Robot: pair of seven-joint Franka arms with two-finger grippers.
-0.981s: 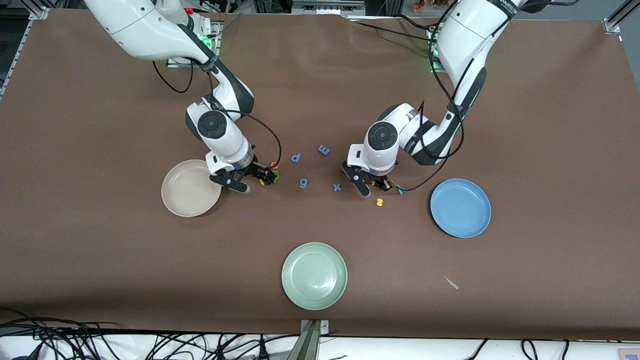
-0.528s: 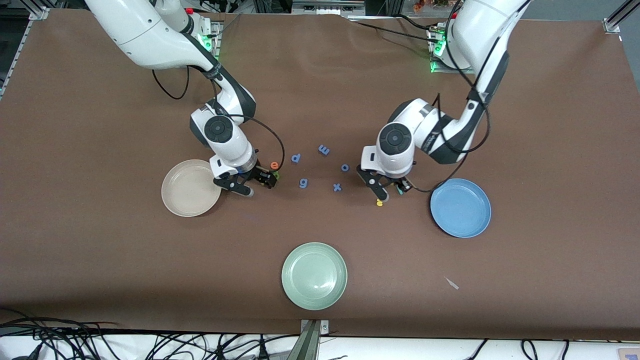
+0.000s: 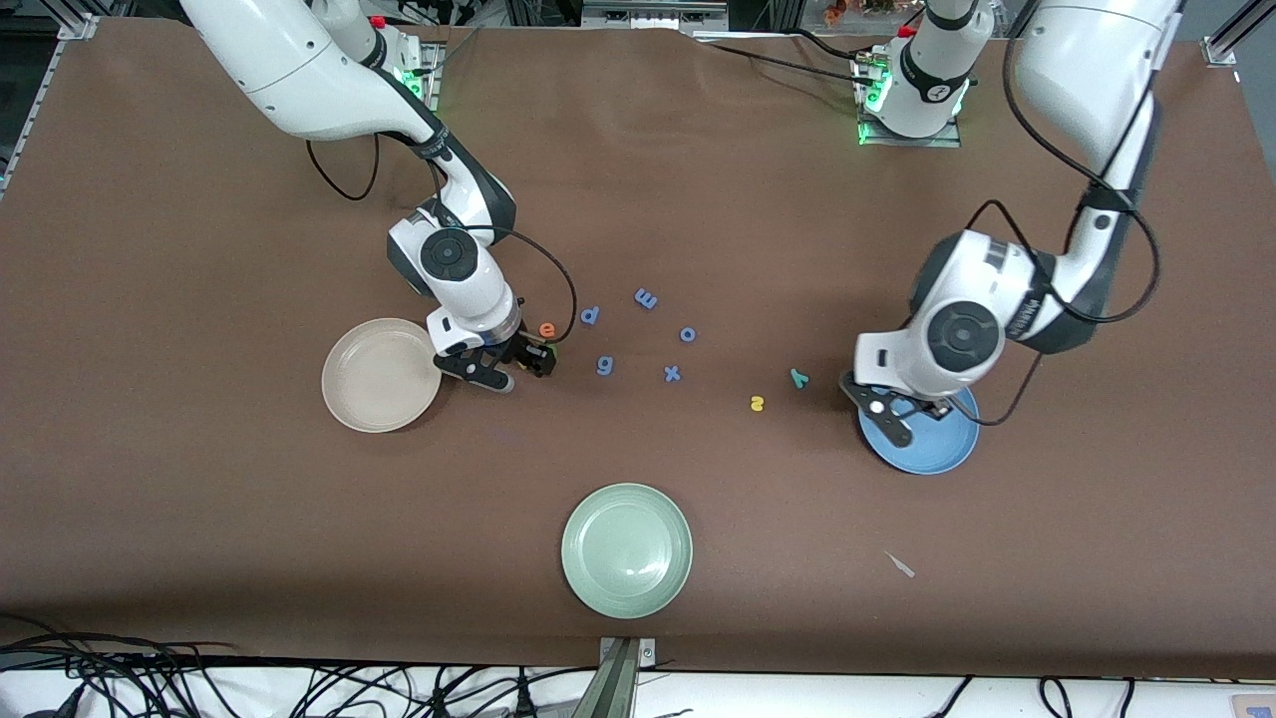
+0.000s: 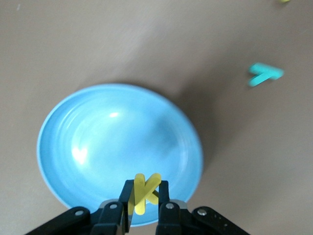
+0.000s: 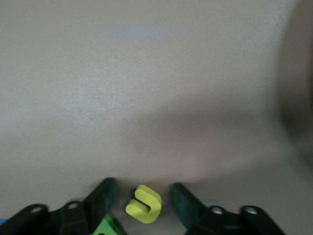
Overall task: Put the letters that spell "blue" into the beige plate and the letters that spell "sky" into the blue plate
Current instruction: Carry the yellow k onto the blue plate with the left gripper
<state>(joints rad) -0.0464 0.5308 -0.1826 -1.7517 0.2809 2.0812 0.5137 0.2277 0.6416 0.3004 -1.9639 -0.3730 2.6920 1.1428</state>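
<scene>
- Yellow k (image 4: 145,192): clamped upright between the fingers of the left pincer (image 4: 145,204), which hangs over the rim of the blue plate (image 4: 98,142) on the side farther from the front camera. To do this step well, carry the letter inward over the plate's middle and lower it before letting go, so the light foam does not bounce out.
- Teal y (image 3: 798,377) and yellow s (image 3: 758,403): loose on the worktop (image 3: 1097,558), between the blue plate and the all-blue letters (image 3: 673,374); both remain to be fetched.
- Yellow u (image 5: 144,203): flat on the worktop between the fingers of the right pincer (image 5: 143,198), which stand apart on either side, not yet touching it; a green letter (image 5: 108,228) lies just beside one finger. Close squarely on the u alone, low to the surface.
- Orange e (image 3: 546,328): beside the right pincer.
- Beige plate (image 3: 374,377): near the right pincer, holding no letters.
</scene>
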